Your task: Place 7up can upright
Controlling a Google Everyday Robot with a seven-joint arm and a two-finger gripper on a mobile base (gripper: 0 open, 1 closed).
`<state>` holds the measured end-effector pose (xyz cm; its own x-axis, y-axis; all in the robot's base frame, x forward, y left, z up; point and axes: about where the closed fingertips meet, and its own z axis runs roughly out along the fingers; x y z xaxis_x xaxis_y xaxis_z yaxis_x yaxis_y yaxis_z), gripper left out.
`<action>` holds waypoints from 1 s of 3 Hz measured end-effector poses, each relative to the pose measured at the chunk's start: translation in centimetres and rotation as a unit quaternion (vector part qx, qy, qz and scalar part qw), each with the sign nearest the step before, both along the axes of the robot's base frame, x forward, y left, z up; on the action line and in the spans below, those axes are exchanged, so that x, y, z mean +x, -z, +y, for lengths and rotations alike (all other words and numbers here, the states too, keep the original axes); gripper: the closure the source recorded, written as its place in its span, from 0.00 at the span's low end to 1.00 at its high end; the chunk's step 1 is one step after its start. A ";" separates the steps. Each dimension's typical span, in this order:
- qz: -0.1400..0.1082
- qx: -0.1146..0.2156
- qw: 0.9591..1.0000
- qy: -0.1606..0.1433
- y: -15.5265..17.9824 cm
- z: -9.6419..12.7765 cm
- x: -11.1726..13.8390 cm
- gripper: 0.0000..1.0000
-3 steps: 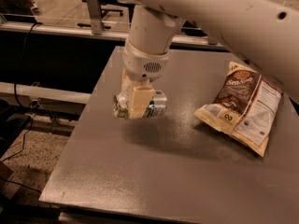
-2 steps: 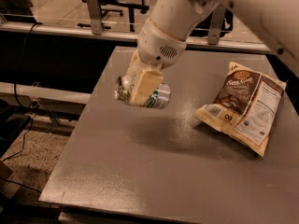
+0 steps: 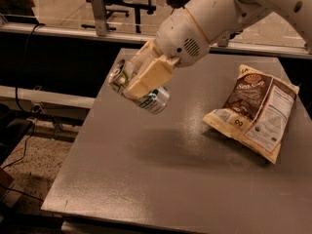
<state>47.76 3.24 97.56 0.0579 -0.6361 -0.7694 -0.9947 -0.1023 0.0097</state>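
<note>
The 7up can (image 3: 152, 100) is a silver can with green markings. It is held tilted in the air above the left part of the grey table (image 3: 161, 179), its pull-tab top (image 3: 117, 73) pointing up and to the left. My gripper (image 3: 142, 82) is shut on the can's middle, its cream fingers (image 3: 148, 77) clamped across the body. The white arm reaches in from the upper right. The can does not touch the table; its shadow lies on the tabletop below and to the right.
A brown-and-cream snack bag (image 3: 256, 111) lies on the right side of the table. The table's left edge drops to a speckled floor with cables (image 3: 22, 150). A rail and chair legs stand behind the table.
The gripper has lifted the can higher off the table and turned it, so the can's top now points up and left instead of lying level.
</note>
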 end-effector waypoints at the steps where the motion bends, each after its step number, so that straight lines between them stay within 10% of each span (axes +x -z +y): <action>1: 0.009 0.068 0.997 0.028 -0.9 0.7 -1.1 1.00; 3: 0.014 0.143 0.986 0.082 0.4 2.6 -2.5 1.00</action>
